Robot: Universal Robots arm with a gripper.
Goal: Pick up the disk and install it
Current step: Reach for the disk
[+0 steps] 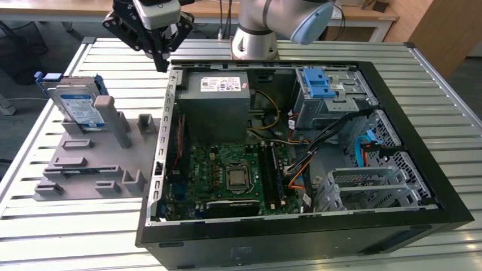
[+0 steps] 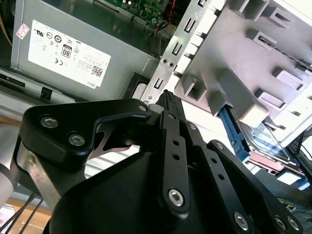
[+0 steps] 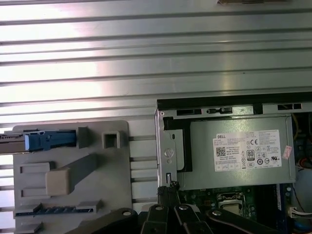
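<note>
One black linkage claw [image 1: 160,65] at upper left of exterior view, over the corner of the open black metal computer case [image 1: 301,240], fingertips pinched together, gripping nothing. Flat silver blue-framed disk [image 1: 79,107] at far left, well apart from claw. Stood upright in slot of grey plastic fixture [image 1: 90,166], top edge exposed, probably for a grasp from above.

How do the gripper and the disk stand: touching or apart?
Apart. In the exterior view the gripper hangs near the case; the disk stands in the grey holder, well aside.
</note>
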